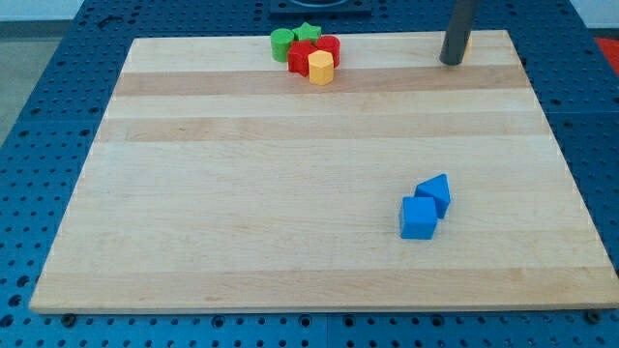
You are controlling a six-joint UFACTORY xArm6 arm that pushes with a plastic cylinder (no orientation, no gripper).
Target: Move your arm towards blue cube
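My tip is a plain rod end with no jaws to open or close, and it holds nothing. It rests on the wooden board near the top-right corner, just inside the top edge. A small orange piece shows just behind the rod on its right side; its shape cannot be made out, nor whether the rod touches it.

The blue cube lies well apart from my tip, down toward the view's bottom and slightly to the left, in the lower right part of the board. It sits clear of both the bottom edge and the right edge. Touching its upper right corner is a second blue block, wedge-like in shape.

Along the top edge, left of centre, a tight cluster of blocks stands together: a green cylinder at the left, a green star-shaped block beside it, red blocks in the middle and at the right, and a yellow hexagonal block at the front. This cluster is well to the left of my tip.
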